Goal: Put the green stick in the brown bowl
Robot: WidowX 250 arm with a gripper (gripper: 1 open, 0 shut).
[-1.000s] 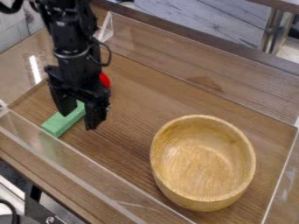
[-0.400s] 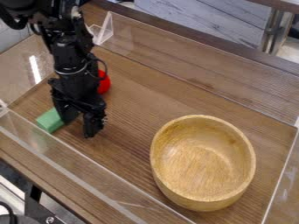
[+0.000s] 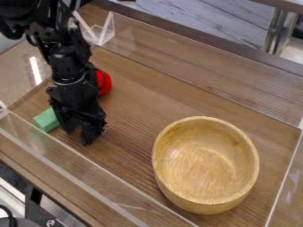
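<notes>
- At the counter's (image 3: 124, 168) left side, your gripper (image 3: 73, 133) partly covers the green block (image 3: 46, 119); you cannot tell whether it grips it.
- Your wooden bowl (image 3: 205, 166) sits well apart, to the right.

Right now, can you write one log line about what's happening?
jaws: down at green stick | bowl: nothing in it | stick: not in bowl

Table: flat brown wooden surface (image 3: 124, 173) with straight plank seams
Far edge: long dark wooden border (image 3: 211, 40)
Top right corner: grey metallic frame (image 3: 279, 27)
</notes>
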